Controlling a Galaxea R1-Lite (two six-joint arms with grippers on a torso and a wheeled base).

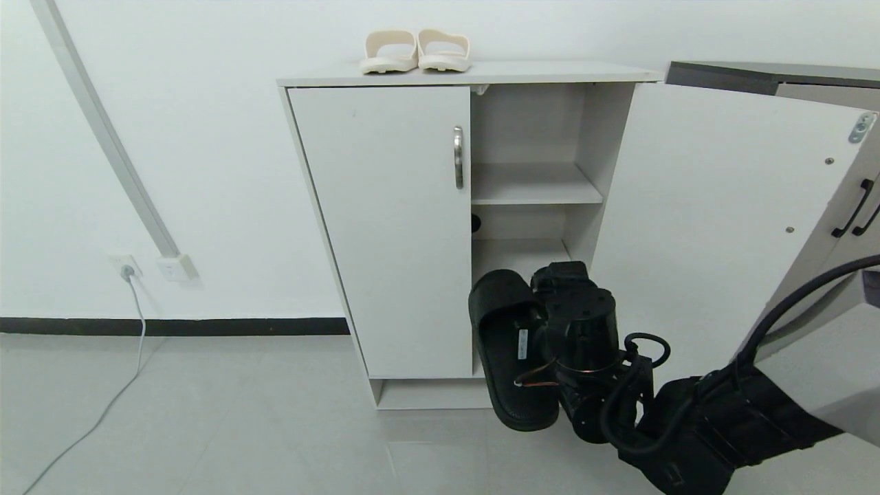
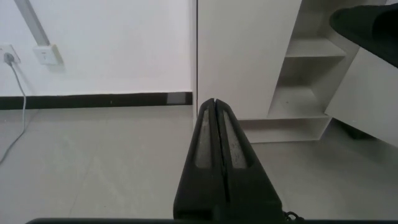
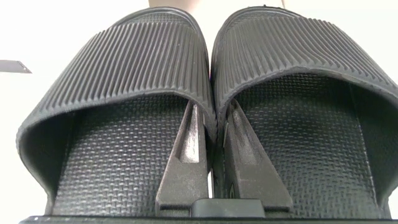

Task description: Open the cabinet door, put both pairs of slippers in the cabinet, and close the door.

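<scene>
In the head view the right arm's wrist covers the fingers of the right gripper (image 3: 214, 158) and most of one shoe, so only one of the black slippers (image 1: 512, 344) shows fully there, and whether its heel touches the floor (image 1: 240, 426) cannot be told. The right wrist view settles the grip: one finger (image 3: 185, 155) lies inside each slipper, and the two are clamped on the neighbouring inner walls, holding the pair side by side. The heels are cut off at that picture's edge, and the pale surface beyond the toes is too plain to identify. The slippers are matte black, with ribbed straps across the top and a pebbled footbed; one carries a small pale label on its insole. They hang roughly upright, toe up, just in front of the open right half of the white cabinet (image 1: 385, 227), low down and near its bottom shelf. The right door (image 1: 708, 220) stands swung out to the right, showing its bare inner face and a metal plate at one upper corner; its handle is hidden. The left door is closed, its metal handle (image 1: 458, 157) at the right edge. A middle shelf (image 1: 533, 184) shows inside. The beige slippers (image 1: 416, 51) sit side by side on the cabinet top. The left gripper (image 2: 214, 118) hangs over the floor to the cabinet's left, fingers pressed together with nothing between them.
</scene>
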